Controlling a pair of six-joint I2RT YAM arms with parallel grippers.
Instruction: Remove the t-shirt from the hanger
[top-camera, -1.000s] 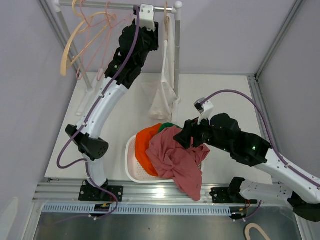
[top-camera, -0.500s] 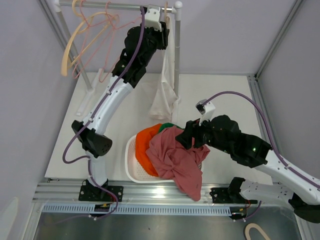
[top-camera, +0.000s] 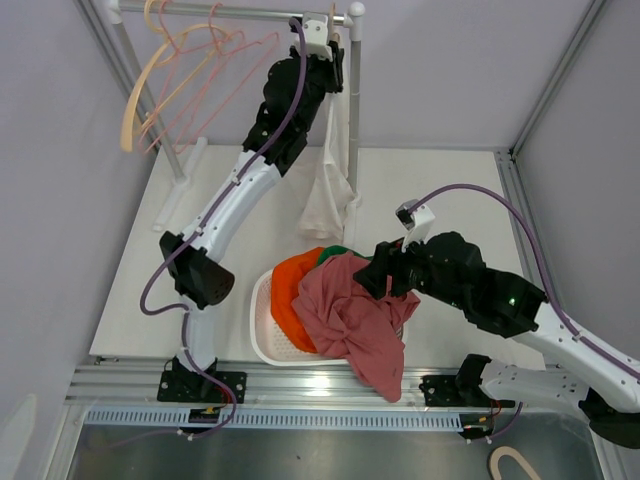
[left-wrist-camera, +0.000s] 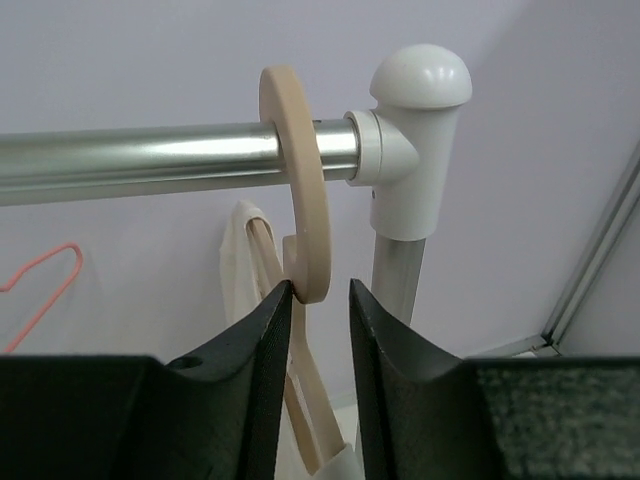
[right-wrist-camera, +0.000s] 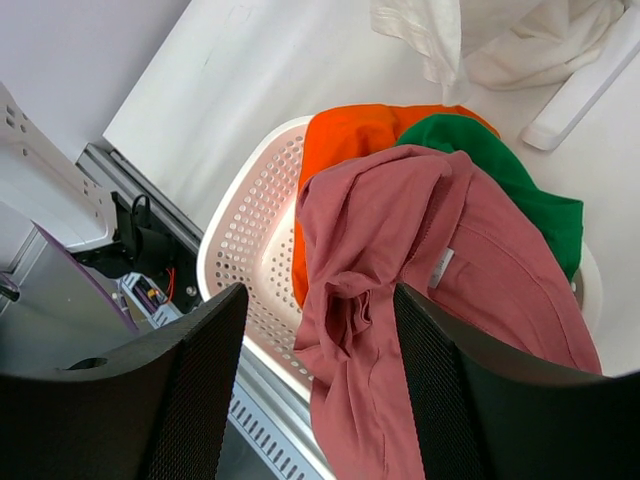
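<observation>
Left wrist view puts the left hand (left-wrist-camera: 320, 292) up at the rail (left-wrist-camera: 150, 160), its fingers slightly apart on either side of the beige hanger (left-wrist-camera: 296, 170) hook's tip, not clamped. The cream t-shirt (top-camera: 325, 190) hangs on that hanger beside the end post (left-wrist-camera: 410, 140). The right hand (right-wrist-camera: 318, 295), spread wide, hovers over the basket (right-wrist-camera: 240, 240) of clothes.

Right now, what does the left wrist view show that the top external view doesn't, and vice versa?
Only left wrist: the beige hanger hook looped over the rail, its lower end between the left gripper's parted fingers. Only top external: the basket with a pink shirt on top, the right arm beside it, and empty hangers further left. Both: the rail, its white corner post and the white t-shirt hanging below.
</observation>
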